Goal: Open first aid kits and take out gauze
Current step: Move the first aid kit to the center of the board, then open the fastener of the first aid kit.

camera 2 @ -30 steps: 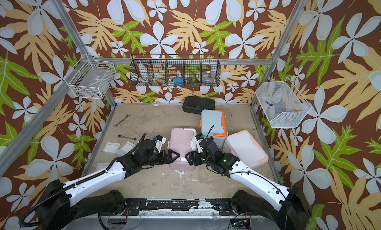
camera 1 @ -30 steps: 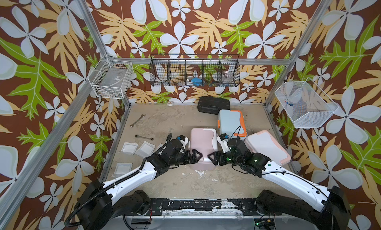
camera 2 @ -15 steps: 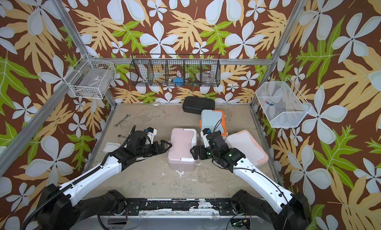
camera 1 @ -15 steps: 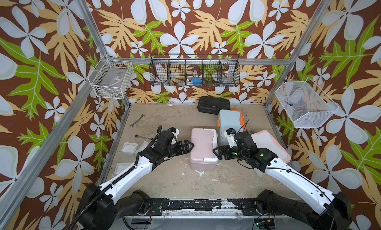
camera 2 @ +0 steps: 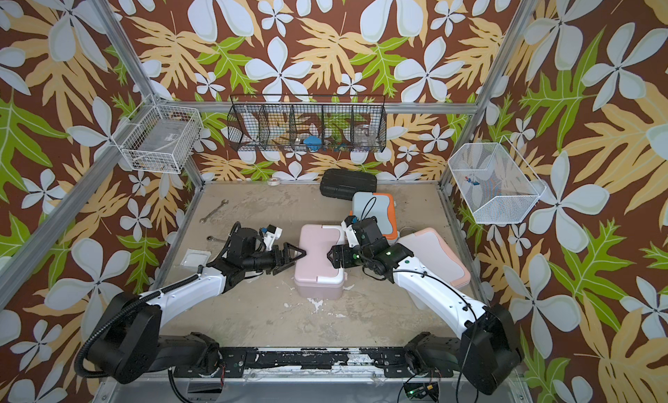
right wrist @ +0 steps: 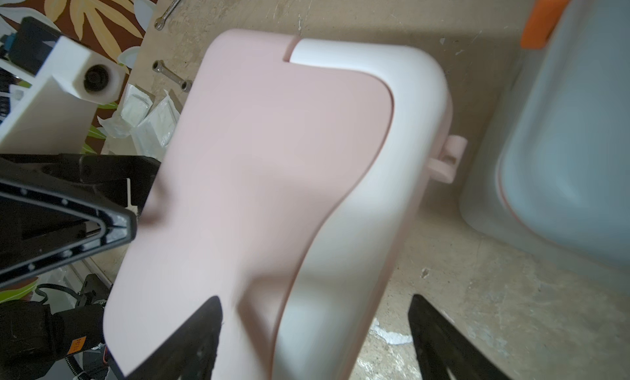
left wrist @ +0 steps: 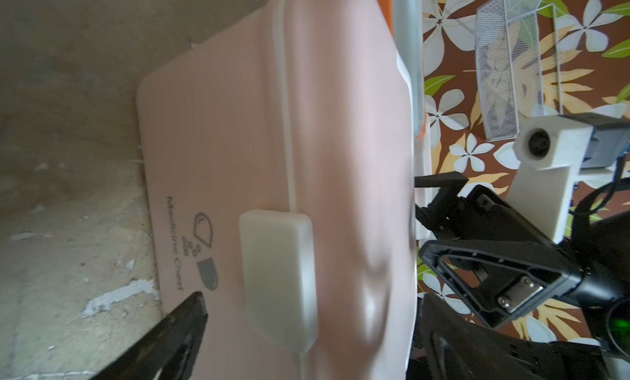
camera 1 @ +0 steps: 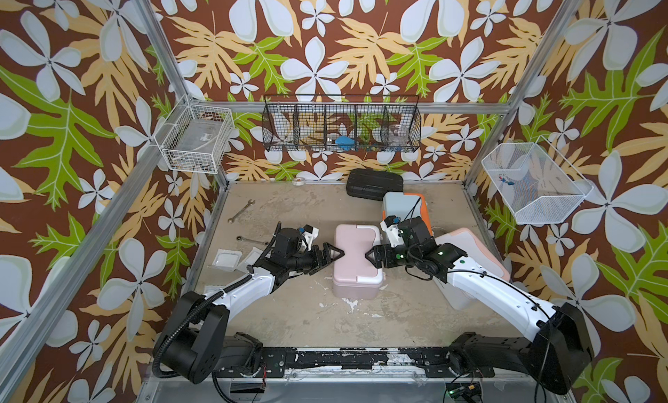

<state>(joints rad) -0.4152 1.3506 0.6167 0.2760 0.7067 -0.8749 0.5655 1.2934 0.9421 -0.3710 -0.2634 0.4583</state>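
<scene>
The dusty pink first aid kit [camera 1: 356, 260] stands shut mid-table, its white latch [left wrist: 278, 286] down. My left gripper [camera 1: 334, 254] is open at its left side, jaws straddling the latch side [left wrist: 306, 334]. My right gripper [camera 1: 372, 254] is open at the opposite side, one finger over the pink lid, the other past the white handle [right wrist: 313, 337]. The light blue kit [camera 1: 403, 206] stands behind my right wrist. Partly under my right arm is the white kit with peach trim [camera 1: 470, 253]. Gauze packets [camera 1: 227, 258] lie at the left, also seen in the right wrist view [right wrist: 136, 109].
A flat black ribbed case [camera 1: 374, 183] lies at the back wall beside a tape roll [camera 1: 299, 181]. Two wrenches [camera 1: 241, 210] [camera 1: 251, 240] lie at the left. Wire baskets hang on the left wall [camera 1: 197, 141], back wall [camera 1: 341, 124] and right wall [camera 1: 535, 182].
Both grippers left the kit's near end, drew slightly outward, and now sit against the middle of its two sides. The right jaws widened, then narrowed. The kit stayed put.
</scene>
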